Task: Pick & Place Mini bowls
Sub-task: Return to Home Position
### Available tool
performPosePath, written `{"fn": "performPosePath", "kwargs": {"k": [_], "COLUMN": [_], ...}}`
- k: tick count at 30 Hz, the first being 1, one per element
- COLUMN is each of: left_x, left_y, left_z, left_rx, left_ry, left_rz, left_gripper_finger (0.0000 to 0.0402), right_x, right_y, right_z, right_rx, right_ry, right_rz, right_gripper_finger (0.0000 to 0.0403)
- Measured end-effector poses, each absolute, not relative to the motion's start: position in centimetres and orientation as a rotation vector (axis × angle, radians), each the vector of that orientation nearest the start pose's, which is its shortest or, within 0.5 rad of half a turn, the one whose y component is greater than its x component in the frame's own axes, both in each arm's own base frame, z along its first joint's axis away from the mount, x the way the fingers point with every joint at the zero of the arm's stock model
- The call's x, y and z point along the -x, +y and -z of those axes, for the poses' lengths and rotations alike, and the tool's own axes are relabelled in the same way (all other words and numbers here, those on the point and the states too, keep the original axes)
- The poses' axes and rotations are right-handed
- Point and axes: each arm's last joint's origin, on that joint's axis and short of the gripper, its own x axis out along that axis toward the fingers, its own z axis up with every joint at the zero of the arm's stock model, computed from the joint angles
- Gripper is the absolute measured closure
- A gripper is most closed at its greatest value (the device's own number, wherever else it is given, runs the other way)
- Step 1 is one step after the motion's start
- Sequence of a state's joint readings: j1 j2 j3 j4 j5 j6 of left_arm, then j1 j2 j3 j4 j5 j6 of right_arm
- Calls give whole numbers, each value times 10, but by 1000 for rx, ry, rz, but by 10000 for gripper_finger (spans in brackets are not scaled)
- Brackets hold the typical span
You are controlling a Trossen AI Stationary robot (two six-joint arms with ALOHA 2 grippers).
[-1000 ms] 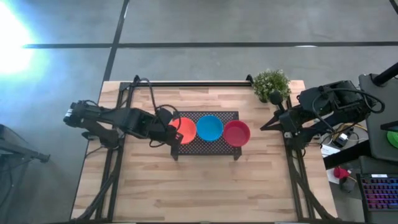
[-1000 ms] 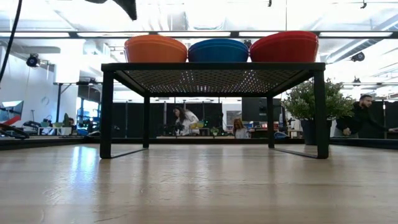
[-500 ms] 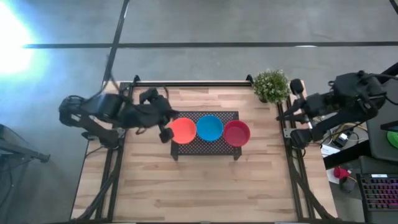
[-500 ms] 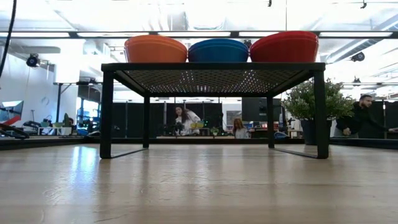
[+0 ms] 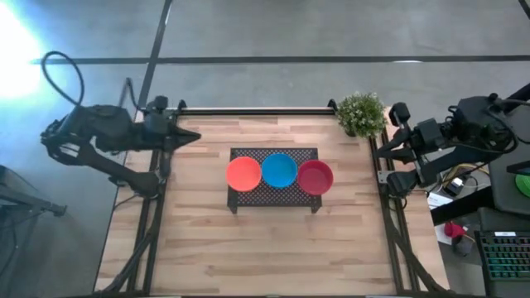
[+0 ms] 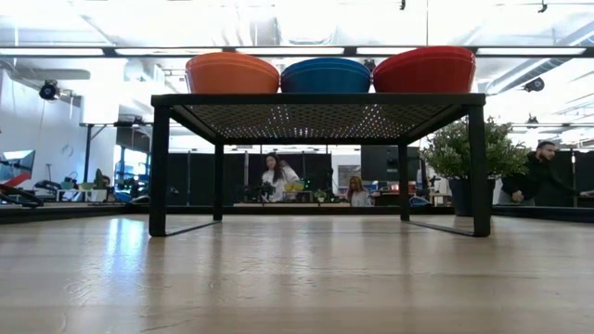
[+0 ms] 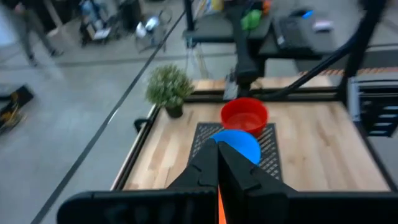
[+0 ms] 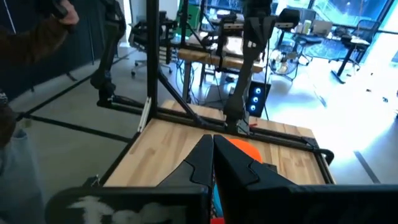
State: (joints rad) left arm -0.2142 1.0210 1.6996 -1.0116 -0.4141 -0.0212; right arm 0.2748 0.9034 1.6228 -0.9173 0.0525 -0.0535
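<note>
Three mini bowls stand side by side, bases on the top of the dark mesh rack (image 5: 273,201): orange bowl (image 5: 243,173) on the left, blue bowl (image 5: 279,170) in the middle, red bowl (image 5: 315,177) on the right. The low view shows them as orange bowl (image 6: 232,72), blue bowl (image 6: 326,74) and red bowl (image 6: 425,70). My left gripper (image 5: 192,136) is shut, over the table's far left part, well clear of the bowls. My right gripper (image 5: 374,151) is shut at the table's right edge. The left wrist view looks over the blue bowl (image 7: 239,144) and red bowl (image 7: 244,115).
A small green potted plant (image 5: 361,112) stands at the far right corner, close to my right arm. Bare wooden tabletop (image 5: 273,248) lies in front of the rack. People show in the room behind the table in the low view and in the right wrist view.
My left gripper has drawn back from the orange bowl toward the table's far left corner, its arm folding up and outward. My right arm has pulled back toward the right edge. The three bowls have stayed where they were on the rack.
</note>
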Motion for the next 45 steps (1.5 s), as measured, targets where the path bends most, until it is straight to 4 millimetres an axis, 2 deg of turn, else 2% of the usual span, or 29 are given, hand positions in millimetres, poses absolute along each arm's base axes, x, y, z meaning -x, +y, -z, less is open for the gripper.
{"fn": "performPosePath", "kwargs": {"k": [8, 19, 23, 29, 33, 45], "left_x": [-84, -29, -20, 6, 14, 55], "left_y": [-8, 4, 6, 12, 14, 22], "left_z": [-478, -443, -428, -422, -416, -403], "left_rx": [-96, 17, 54, 86, 68, 71], "left_ry": [190, -17, -24, -127, -134, -262], "left_rz": [-136, -148, -143, -148, -143, -146], "left_gripper_finger": [401, 401, 401, 401, 401, 401], "right_x": [-91, -69, -59, -45, -37, -16], "right_y": [24, 18, 15, 10, 8, 1], "right_z": [-480, -460, -450, -435, -425, -397], "right_rx": [69, -4, -11, -38, -45, -67], "right_ry": [108, -17, -51, -98, -139, -221], "right_rz": [-225, -221, -219, -196, -193, -167], "right_gripper_finger": [394, 394, 394, 394, 394, 394]}}
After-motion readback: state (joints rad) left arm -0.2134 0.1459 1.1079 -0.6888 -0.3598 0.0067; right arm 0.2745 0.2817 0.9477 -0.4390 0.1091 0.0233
